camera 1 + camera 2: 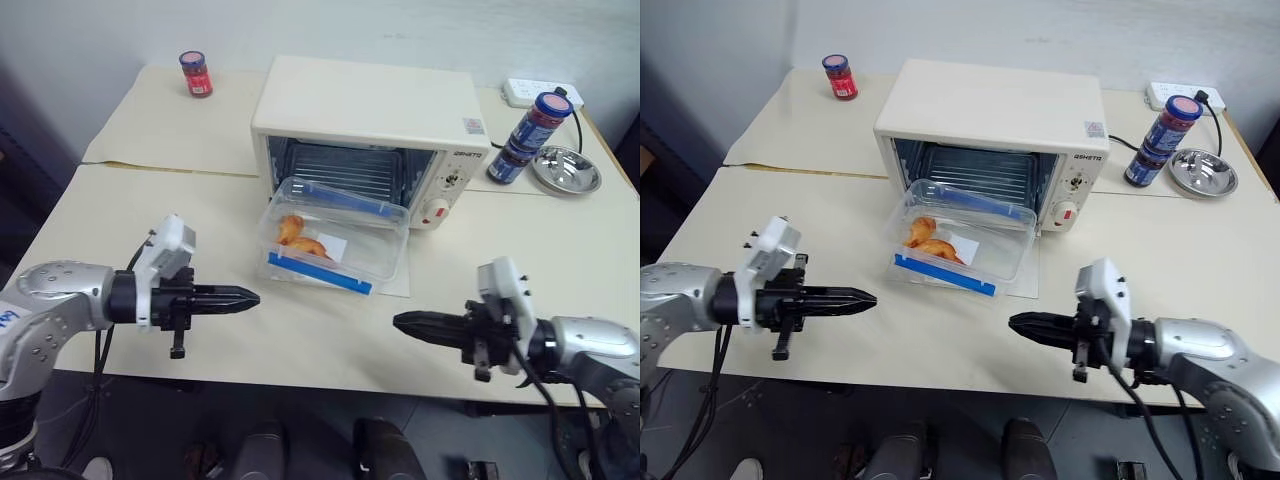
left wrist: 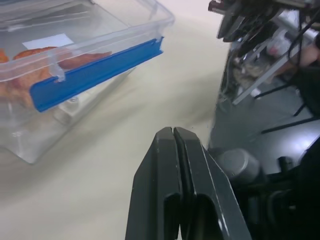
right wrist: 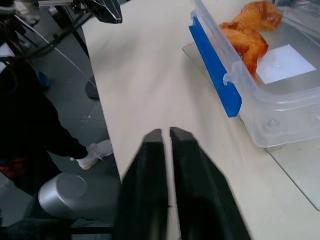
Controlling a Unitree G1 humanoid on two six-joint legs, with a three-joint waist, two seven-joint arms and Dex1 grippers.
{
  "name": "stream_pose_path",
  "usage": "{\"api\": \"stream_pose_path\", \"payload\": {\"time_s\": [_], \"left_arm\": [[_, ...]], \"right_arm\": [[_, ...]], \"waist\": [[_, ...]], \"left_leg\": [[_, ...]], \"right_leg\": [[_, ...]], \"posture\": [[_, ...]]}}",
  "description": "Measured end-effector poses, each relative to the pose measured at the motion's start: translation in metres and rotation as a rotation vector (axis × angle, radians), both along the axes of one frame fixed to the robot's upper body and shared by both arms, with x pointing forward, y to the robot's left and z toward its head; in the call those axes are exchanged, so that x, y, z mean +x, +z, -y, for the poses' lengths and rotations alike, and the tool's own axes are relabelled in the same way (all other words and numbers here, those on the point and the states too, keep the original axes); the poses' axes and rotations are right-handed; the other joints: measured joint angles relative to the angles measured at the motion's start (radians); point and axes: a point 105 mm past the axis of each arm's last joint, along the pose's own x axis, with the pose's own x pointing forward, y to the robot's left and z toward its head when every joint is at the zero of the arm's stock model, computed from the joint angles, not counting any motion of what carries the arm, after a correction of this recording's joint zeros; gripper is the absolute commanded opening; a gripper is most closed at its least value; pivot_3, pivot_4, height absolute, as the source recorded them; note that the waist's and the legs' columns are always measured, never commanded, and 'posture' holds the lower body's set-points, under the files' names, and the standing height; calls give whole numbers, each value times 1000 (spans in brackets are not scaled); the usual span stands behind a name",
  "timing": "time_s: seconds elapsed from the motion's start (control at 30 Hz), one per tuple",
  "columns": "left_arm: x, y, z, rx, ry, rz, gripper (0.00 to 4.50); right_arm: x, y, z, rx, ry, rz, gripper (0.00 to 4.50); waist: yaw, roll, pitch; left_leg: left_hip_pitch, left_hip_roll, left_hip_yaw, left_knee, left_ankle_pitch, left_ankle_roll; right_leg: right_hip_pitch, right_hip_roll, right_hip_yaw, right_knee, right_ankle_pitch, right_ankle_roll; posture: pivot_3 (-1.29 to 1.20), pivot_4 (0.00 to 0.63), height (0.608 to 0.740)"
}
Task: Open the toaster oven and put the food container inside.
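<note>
The cream-white toaster oven (image 1: 370,110) stands at the back middle of the table with its glass door (image 3: 295,170) folded down flat. The clear food container (image 1: 335,235), blue-clipped with orange food pieces inside, rests on that lowered door, its far end at the oven's mouth. Near the table's front edge my left gripper (image 1: 250,297) is shut and empty, pointing right, to the left of the container. Opposite it, my right gripper (image 1: 400,322) is also shut and empty, pointing left, in front of the container's right end. The two tips face each other across a gap.
A red-lidded jar (image 1: 196,73) stands at the far left of the table (image 1: 150,200). Right of the oven are a stack of blue cans (image 1: 527,135), a metal bowl (image 1: 566,168) and a white power strip (image 1: 535,92).
</note>
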Motion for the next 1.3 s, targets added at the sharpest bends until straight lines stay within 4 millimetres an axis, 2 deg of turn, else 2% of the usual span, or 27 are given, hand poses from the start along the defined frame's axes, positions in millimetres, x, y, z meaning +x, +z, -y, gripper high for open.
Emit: {"api": "stream_pose_path", "payload": {"time_s": [0.13,0.37,0.5,0.6,0.73,0.87,1.03,1.07,1.13,1.2,1.23,1.3], "left_arm": [[28,-11,7,3,43,63,0],[68,-11,16,-11,105,141,0],[106,-2,26,-62,222,229,0],[125,10,29,-101,295,272,0],[134,23,23,-145,359,303,0],[127,27,13,-171,377,285,0],[98,33,-1,-207,325,206,0],[94,36,-4,-211,320,203,183],[63,55,-14,-227,237,162,567],[46,77,-27,-249,211,161,1205],[32,92,-34,-248,182,164,1515],[17,106,-38,-240,139,173,2121]], "right_arm": [[18,-14,-18,-25,-10,58,19],[73,-2,-24,-14,-150,207,19],[112,17,-28,26,-260,310,19],[132,28,-33,55,-319,352,19],[140,30,-39,87,-336,363,19],[139,30,-39,104,-341,357,19],[121,21,-24,99,-320,315,19],[118,20,-21,96,-319,308,5],[90,16,-4,82,-273,256,0],[71,11,9,63,-255,208,0],[55,5,15,43,-230,165,0],[39,-2,17,31,-199,111,0]], "waist": [[-3,0,0],[-7,0,0],[-6,0,0],[-9,0,0],[-18,0,0],[-34,0,0],[-34,0,0],[-34,0,0],[-32,0,0],[-30,0,0],[-28,0,0],[-29,0,0]], "left_leg": [[-2,0,0,0,0,0],[-2,0,4,2,0,1],[-3,-1,9,2,2,0],[-4,-1,9,1,2,0],[-4,0,9,0,2,0],[-4,-1,8,0,2,0],[-4,1,6,0,2,0],[-4,0,4,0,2,0],[-4,0,-1,0,1,-1],[-5,0,-1,0,1,-1],[-4,0,-1,0,1,0],[0,0,-1,0,1,0]], "right_leg": [[-3,0,0,2,0,1],[-4,0,-1,8,1,1],[-4,0,-1,10,1,2],[-6,0,-1,10,1,2],[-7,0,-4,10,1,2],[-7,-2,-5,10,1,2],[-7,-1,-4,11,1,2],[-7,-1,-4,12,1,2],[-6,-1,-4,11,1,2],[-6,-1,-4,10,1,2],[-4,-1,-4,10,1,1],[0,-1,-4,9,1,1]], "posture": [[0,150,740],[0,150,740],[0,150,740],[0,150,740],[0,150,740],[0,150,740],[0,150,740],[0,150,740],[0,150,740],[0,150,740],[0,150,740],[0,150,740]]}}
